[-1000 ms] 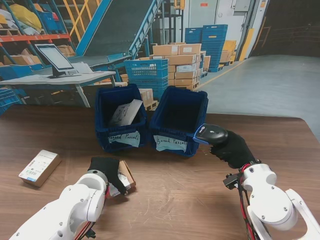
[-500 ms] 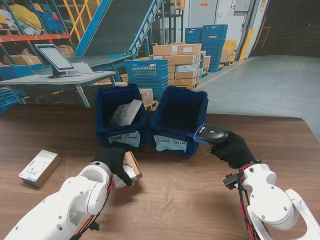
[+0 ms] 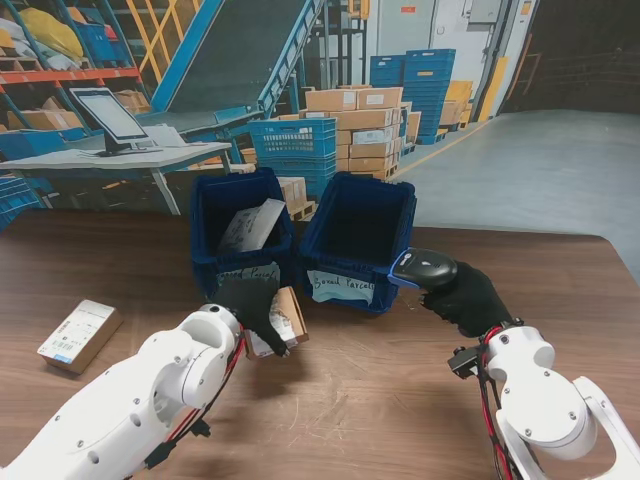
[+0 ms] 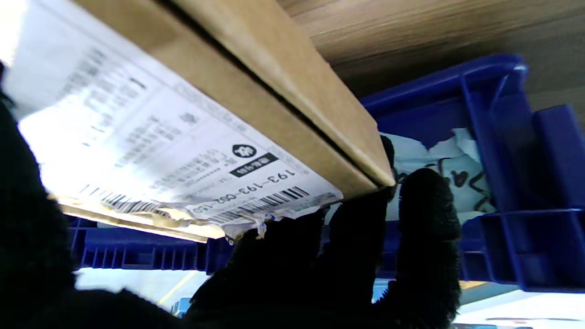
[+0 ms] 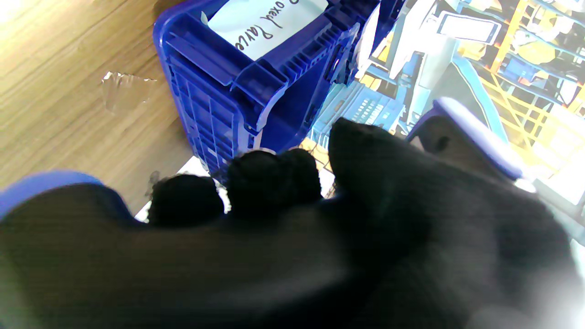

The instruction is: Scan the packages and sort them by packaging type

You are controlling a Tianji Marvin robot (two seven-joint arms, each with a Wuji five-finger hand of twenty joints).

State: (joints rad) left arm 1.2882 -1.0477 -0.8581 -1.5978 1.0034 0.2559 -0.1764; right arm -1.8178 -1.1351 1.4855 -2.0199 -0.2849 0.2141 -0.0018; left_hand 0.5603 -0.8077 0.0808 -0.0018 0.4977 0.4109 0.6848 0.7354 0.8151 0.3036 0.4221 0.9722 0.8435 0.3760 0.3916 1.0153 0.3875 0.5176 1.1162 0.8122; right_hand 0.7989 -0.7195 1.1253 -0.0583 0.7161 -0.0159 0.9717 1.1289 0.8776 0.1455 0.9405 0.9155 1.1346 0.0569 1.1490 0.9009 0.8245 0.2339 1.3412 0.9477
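Observation:
My left hand (image 3: 250, 305) in a black glove is shut on a small brown cardboard box (image 3: 288, 318) with a white barcode label (image 4: 183, 155), held just in front of the two blue bins. The left bin (image 3: 205, 225) holds a white bagged parcel (image 3: 252, 225); the right bin (image 3: 395, 215), labelled for boxed parcels, looks empty inside. My right hand (image 3: 465, 298) is shut on a black handheld scanner (image 3: 424, 269) with a blue rim, its head pointing left near the right bin's front corner. In the right wrist view the scanner (image 5: 466, 137) shows beyond the glove.
Another labelled cardboard box (image 3: 79, 335) lies on the wooden table (image 3: 380, 400) at the far left. Paper labels (image 3: 340, 287) hang on the bins' front walls. A bit of clear tape (image 5: 123, 87) lies on the table beside the right bin.
My left hand has carried the brown box to the right and farther from me, up to the bins' front. The right hand and scanner have barely moved.

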